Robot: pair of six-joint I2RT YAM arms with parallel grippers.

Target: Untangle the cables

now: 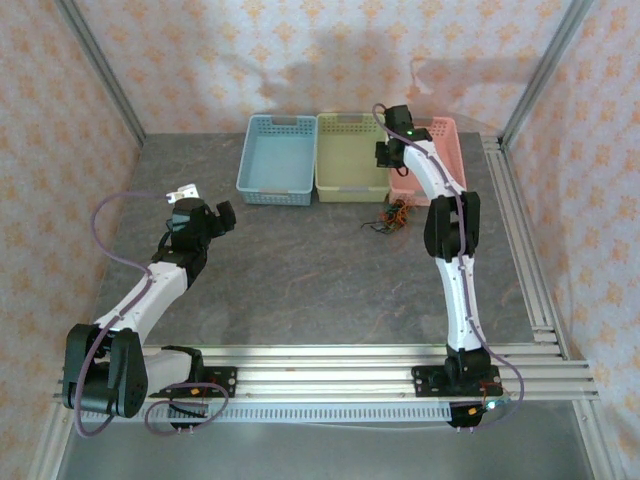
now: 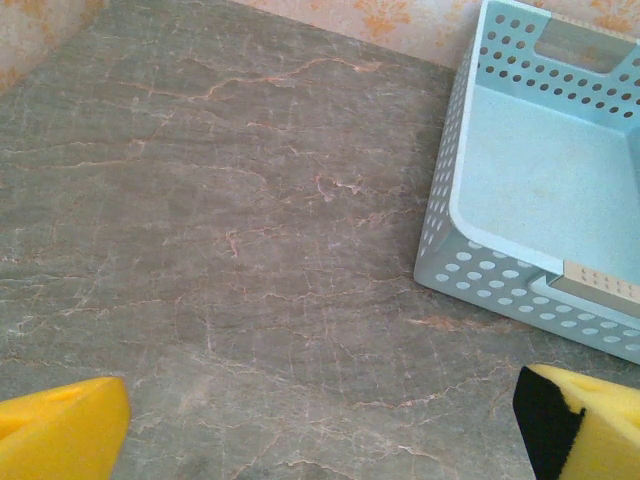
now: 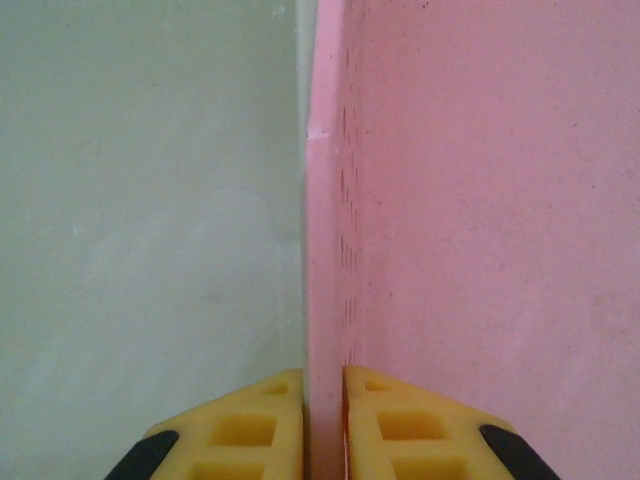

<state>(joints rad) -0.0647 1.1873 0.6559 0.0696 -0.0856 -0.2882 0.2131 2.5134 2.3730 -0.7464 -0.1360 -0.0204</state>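
The cables point(image 1: 391, 216) lie as a small clump of red, orange and black strands on the table, just in front of the pink basket point(image 1: 446, 140). My right gripper point(image 1: 392, 156) reaches down at that basket's left wall. In the right wrist view its yellow fingers point(image 3: 270, 420) stand one on each side of the pink wall point(image 3: 325, 200), shut on it, and my right gripper point(image 3: 323, 378) has no cable visible in it. My left gripper point(image 1: 229, 214) hovers over bare table at the left, wide open and empty point(image 2: 320, 425).
Three baskets stand side by side at the back: blue point(image 1: 275, 190), yellow-green point(image 1: 350, 192) and pink. The blue basket's corner point(image 2: 470, 270) is close to my left gripper's right finger. A small white piece is part of the left gripper. Metal rails run along the right and near edges.
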